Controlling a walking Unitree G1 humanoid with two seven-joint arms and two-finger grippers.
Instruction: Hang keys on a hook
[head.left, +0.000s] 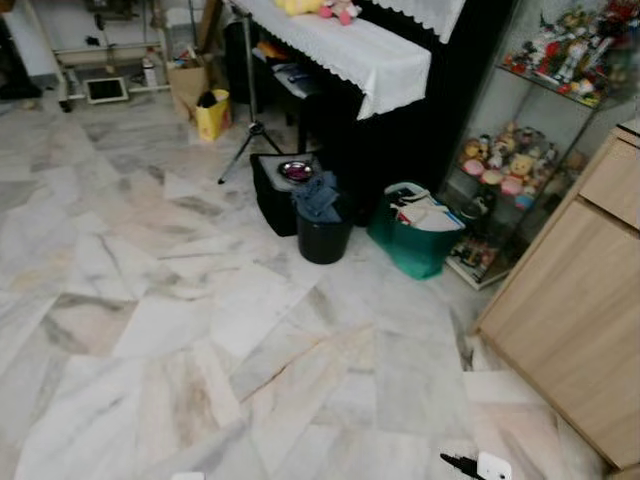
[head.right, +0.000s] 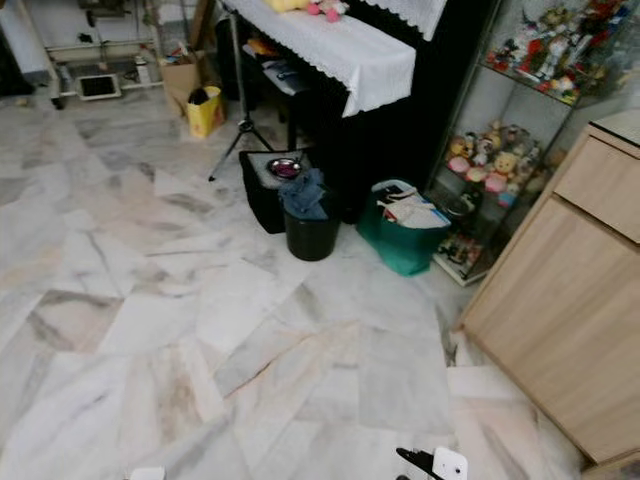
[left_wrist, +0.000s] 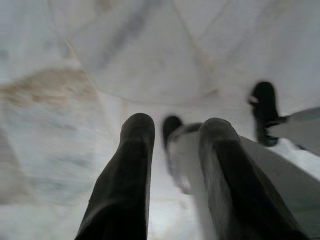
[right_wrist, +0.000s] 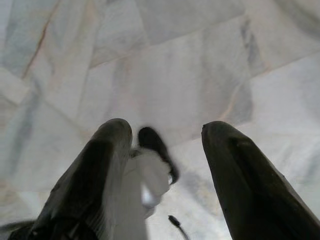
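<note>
My left gripper (left_wrist: 177, 125) hangs above the marble floor, its two black fingers (left_wrist: 132, 170) apart with nothing between them. My right gripper (right_wrist: 169, 127) also hangs over the floor, open and empty. Past each gripper, a blurred white and black part of the robot (right_wrist: 150, 170) shows low down. A similar white and black part (head.left: 482, 466) sits at the bottom edge of the left eye view.
Ahead stand a black piano under a white lace cloth (head.left: 350, 50), a black bin with blue cloth (head.left: 322, 225), a green bag (head.left: 415, 240) and a glass shelf of toys (head.left: 505, 170). A wooden cabinet (head.left: 580, 300) is at the right. Marble floor (head.left: 150, 300) stretches left.
</note>
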